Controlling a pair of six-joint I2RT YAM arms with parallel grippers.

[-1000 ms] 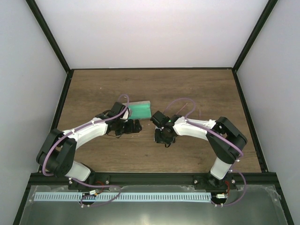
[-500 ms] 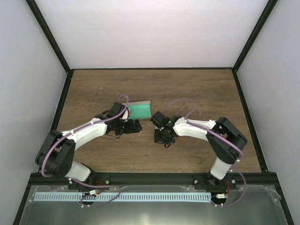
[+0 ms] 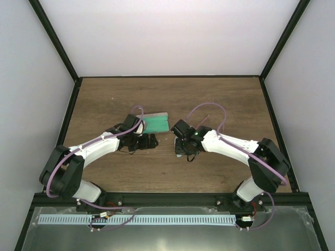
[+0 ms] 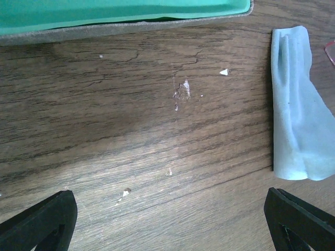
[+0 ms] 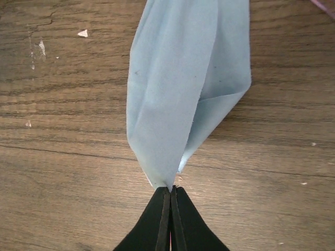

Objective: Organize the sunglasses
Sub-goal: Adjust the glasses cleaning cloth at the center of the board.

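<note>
The sunglasses show as a pink sliver at the right edge of the left wrist view (image 4: 331, 52) and a pink-purple line at the top right of the right wrist view (image 5: 320, 4). In the top view their thin pink arms show behind my right arm. My right gripper (image 5: 170, 189), mid-table in the top view (image 3: 184, 150), is shut on a corner of the light blue cloth (image 5: 183, 89), which trails over the wood. The cloth also shows in the left wrist view (image 4: 298, 115). My left gripper (image 4: 167, 225) is open and empty just in front of the grey case with green lining (image 3: 156, 123).
The case's green lining and grey rim (image 4: 120, 23) run along the top of the left wrist view. The wooden table (image 3: 104, 99) is walled by white panels and black posts. Purple cables loop over both arms.
My right arm's elbow has swung out to the right and its gripper has shifted slightly right and farther back, now shut. My left arm has stayed put.
</note>
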